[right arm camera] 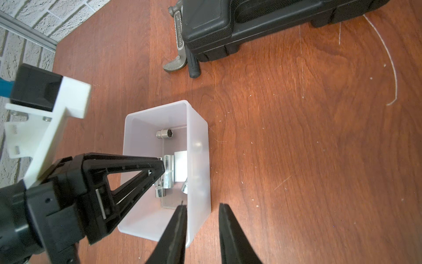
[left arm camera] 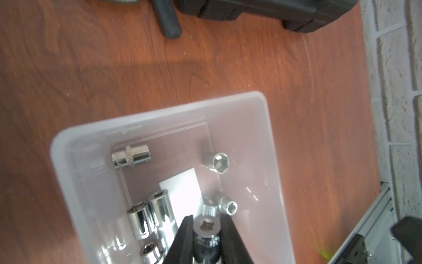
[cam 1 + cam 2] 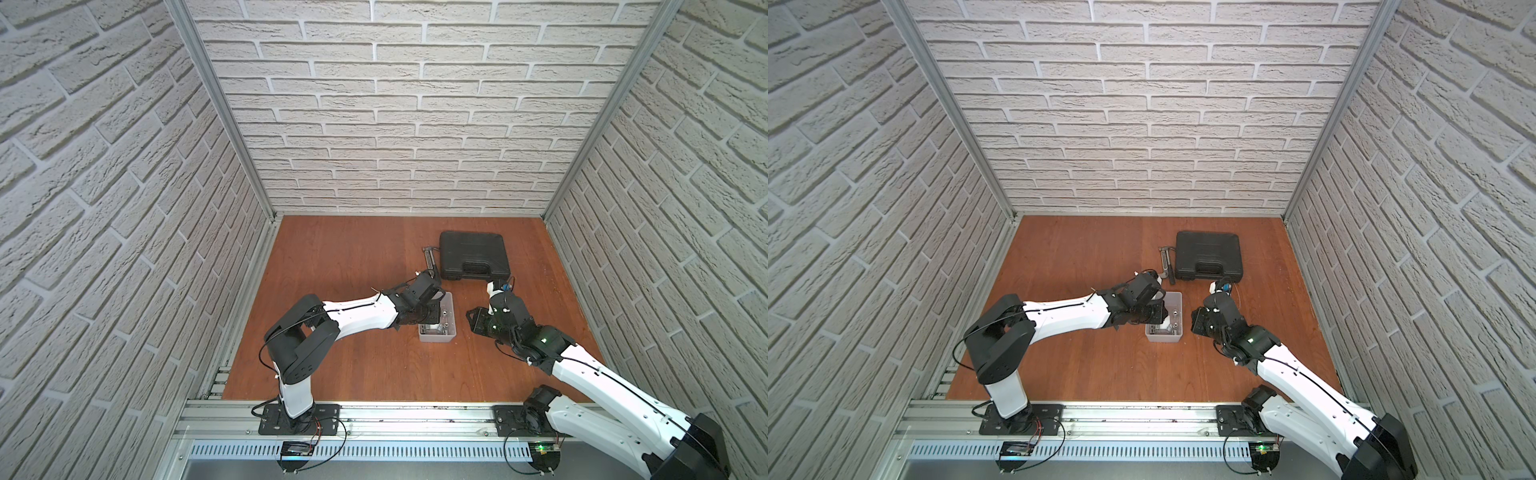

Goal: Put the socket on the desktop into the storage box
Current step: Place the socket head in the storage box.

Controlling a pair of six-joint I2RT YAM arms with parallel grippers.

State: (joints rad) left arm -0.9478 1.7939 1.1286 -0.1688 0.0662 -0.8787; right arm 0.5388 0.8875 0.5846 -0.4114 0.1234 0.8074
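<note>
The storage box (image 3: 437,337) (image 3: 1165,338), a small translucent bin, stands mid-desktop (image 3: 353,270). Inside lie several chrome sockets (image 2: 131,156) and a white square (image 2: 182,189). My left gripper (image 2: 206,216) is shut on another chrome socket (image 2: 207,228), held upright with its open end up. It hangs just above the box floor, inside the walls. In both top views the left gripper (image 3: 432,316) (image 3: 1158,316) reaches into the box from the left. My right gripper (image 1: 202,206) (image 3: 473,322) is nearly shut and holds nothing, hovering beside the box's right wall (image 1: 198,160).
A black handled tool case (image 3: 473,253) (image 1: 228,25) lies behind the box. A grey metal hand tool (image 1: 178,38) with a black handle (image 1: 194,66) rests against the case's left side. Brick-patterned walls close in three sides.
</note>
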